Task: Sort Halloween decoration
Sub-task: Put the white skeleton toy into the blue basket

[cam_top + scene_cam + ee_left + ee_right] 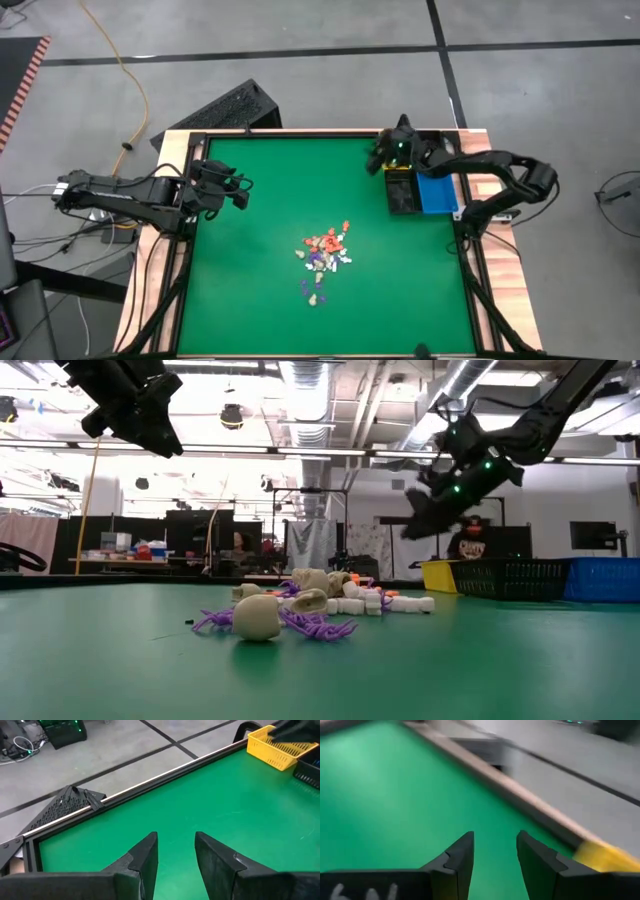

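The Halloween decoration [325,257] lies as a loose pile of tiny cream-white, orange-red and purple trinkets on the green mat, near the table's middle; the low view shows cream skulls and purple spiders [300,610]. My left gripper [176,842] hovers open over the mat's left side [243,192], holding nothing. My right gripper [495,842] hovers open above the mat's far right [378,162], beside the bins and clear of the pile, with nothing between its fingers.
A yellow bin [440,575], a black bin [402,192] and a blue bin [437,193] stand together at the far right of the mat. A dark raised frame [300,133] borders the mat. A black perforated panel [215,112] leans outside the far left corner.
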Controlling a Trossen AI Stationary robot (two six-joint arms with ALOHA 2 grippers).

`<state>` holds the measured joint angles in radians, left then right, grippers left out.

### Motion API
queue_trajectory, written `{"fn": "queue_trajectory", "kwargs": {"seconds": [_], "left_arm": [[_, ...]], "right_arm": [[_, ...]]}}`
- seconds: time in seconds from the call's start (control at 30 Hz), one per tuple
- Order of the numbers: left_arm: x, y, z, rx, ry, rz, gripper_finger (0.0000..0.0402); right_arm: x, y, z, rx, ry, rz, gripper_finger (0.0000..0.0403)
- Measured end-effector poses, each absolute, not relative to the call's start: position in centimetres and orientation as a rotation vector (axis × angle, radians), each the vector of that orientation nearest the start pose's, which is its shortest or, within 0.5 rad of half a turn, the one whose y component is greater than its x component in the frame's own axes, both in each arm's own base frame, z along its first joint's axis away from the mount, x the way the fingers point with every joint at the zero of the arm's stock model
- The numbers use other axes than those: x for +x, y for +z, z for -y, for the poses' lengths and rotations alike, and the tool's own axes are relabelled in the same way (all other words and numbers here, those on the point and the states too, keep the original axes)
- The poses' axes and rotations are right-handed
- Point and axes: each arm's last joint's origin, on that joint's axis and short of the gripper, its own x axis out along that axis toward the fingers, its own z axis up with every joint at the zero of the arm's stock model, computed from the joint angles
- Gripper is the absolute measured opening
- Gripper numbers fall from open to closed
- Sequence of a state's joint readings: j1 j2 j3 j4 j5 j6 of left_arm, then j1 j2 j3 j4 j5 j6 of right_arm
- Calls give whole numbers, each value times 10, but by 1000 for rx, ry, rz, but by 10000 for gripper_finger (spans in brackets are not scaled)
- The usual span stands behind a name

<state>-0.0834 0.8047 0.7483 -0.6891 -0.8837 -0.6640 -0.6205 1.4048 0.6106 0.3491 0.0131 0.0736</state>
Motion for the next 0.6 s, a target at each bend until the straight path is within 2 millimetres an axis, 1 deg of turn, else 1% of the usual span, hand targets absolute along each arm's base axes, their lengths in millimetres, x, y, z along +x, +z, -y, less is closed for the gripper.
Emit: {"fn": "queue_trajectory", "kwargs": {"seconds": [0.1, 0.23, 0.33, 0.47, 0.6], "left_arm": [[150, 281, -10, -251, 939, -390, 121], [150, 281, -10, -256, 940, -388, 121], [150, 281, -10, -260, 940, -387, 121], [150, 281, -10, -260, 940, -387, 121], [150, 281, -10, -261, 941, -386, 121]], "right_arm": [[244, 193, 135, 170, -414, -386, 168], [263, 191, 92, 138, -218, -415, 168], [272, 190, 58, 134, -103, -431, 168], [278, 187, 10, 144, -32, -464, 168], [274, 183, -31, 114, -63, -506, 168]]}}
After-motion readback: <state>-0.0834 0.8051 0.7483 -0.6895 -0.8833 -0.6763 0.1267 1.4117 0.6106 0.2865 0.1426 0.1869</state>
